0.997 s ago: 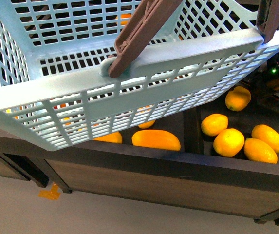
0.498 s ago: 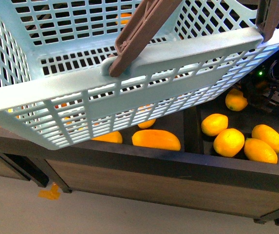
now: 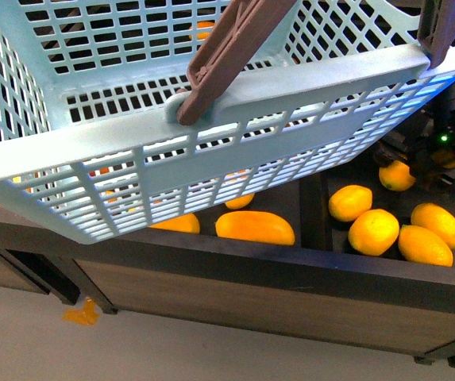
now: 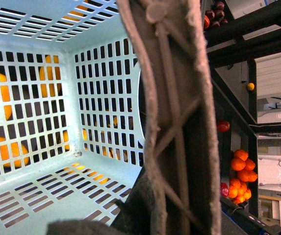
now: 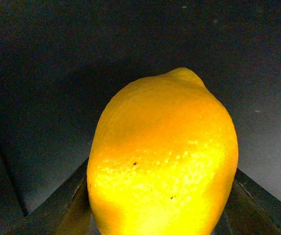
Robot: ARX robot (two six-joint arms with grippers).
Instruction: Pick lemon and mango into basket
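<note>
The light aqua basket (image 3: pixel 116 159) hangs tilted and fills the upper front view, with its brown handle (image 3: pixel 227 55) swung up. In the left wrist view my left gripper (image 4: pixel 169 215) is shut on that handle (image 4: pixel 174 122), above the basket's bare slotted floor (image 4: pixel 42 166). At the right, behind the basket's corner, my right gripper (image 3: pixel 408 160) is shut on one lemon (image 3: pixel 398 178) in the dark bin. That lemon (image 5: pixel 165 156) fills the right wrist view between the dark fingers (image 5: pixel 66 205). Several more lemons (image 3: pixel 372 231) lie in front of it. The mango is in the front view.
A dark wooden display shelf (image 3: pixel 291 274) runs under the basket, with a divider (image 3: pixel 313 210) left of the lemon bin. A long orange-yellow fruit (image 3: pixel 255 227) lies left of it. An orange scrap (image 3: pixel 82 313) is on the floor. Racks of orange fruit (image 4: pixel 242 169) stand beyond the handle.
My right gripper has come in from the right and closed on the rear lemon, which shifted slightly right and nearer. The basket and left gripper have stayed put.
</note>
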